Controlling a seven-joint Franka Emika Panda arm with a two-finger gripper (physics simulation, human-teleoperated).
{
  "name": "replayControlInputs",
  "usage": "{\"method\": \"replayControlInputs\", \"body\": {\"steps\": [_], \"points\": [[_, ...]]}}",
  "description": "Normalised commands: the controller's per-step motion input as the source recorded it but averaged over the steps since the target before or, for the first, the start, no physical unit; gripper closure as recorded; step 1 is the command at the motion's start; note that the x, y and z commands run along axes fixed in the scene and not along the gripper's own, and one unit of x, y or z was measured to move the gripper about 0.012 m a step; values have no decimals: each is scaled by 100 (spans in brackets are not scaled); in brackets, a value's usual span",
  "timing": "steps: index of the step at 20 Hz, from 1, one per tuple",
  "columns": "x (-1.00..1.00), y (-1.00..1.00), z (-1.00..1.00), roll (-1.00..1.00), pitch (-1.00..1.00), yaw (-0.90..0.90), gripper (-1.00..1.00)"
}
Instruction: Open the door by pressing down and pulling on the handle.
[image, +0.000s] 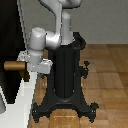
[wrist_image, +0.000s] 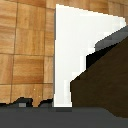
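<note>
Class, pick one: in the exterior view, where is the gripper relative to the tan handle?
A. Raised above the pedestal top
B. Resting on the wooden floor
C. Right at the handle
C: the gripper sits at the inner end of the handle, low beside the door.

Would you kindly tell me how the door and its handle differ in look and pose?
The door is a tall, flat black panel standing upright; the handle is a short tan cylinder lying level. The door fills the exterior view's left edge; the handle sticks out from it towards the pincer.
</note>
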Motion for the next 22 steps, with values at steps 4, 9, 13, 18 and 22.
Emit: {"method": "replayControlInputs", "body": {"steps": [4, 9, 13, 18, 22], "points": [[0, 0, 0, 0, 0, 0, -100], [0, 20, 0, 0, 0, 0, -100], [0, 0, -25, 0, 0, 0, -100], [0, 40, -40, 0, 0, 0, -100], [0, 25, 0, 0, 0, 0, -100]]}}
